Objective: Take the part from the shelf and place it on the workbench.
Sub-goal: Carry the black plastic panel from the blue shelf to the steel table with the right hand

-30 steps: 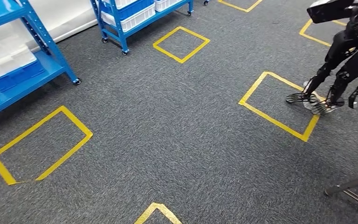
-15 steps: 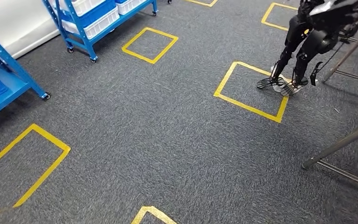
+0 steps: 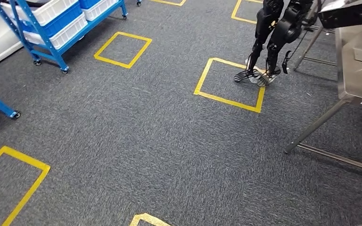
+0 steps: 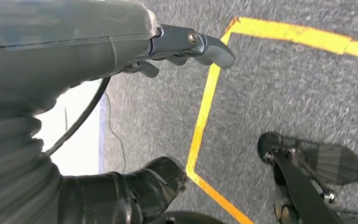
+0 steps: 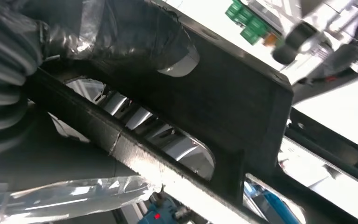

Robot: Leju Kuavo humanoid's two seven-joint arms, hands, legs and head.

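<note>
Several yellow tape squares (image 3: 230, 84) mark the grey carpet (image 3: 136, 141) in my head view, with 1 near 12 o'clock, another toward 10 o'clock, and a corner of one at 6 o'clock. A blue shelf (image 3: 52, 28) on casters stands at 10 o'clock, loaded with white bins (image 3: 52, 12). Toward 1 o'clock I see another dark robot (image 3: 275, 37) standing with its feet on the far edge of a tape square, and just beside it at 2 o'clock sits the steel workbench (image 3: 358, 61) on slanted legs. My right hand (image 5: 121, 32) grips the part (image 5: 205, 112), a flat black plate with a long slot through it; the thumb presses on its upper face and the dark fingers wrap it from behind, so the part is in that hand and not on the bench. My left hand (image 4: 168, 93) hangs over the carpet holding nothing, its thumb and dark fingers spread apart, with a yellow tape line (image 4: 205, 107) on the floor beneath it.
</note>
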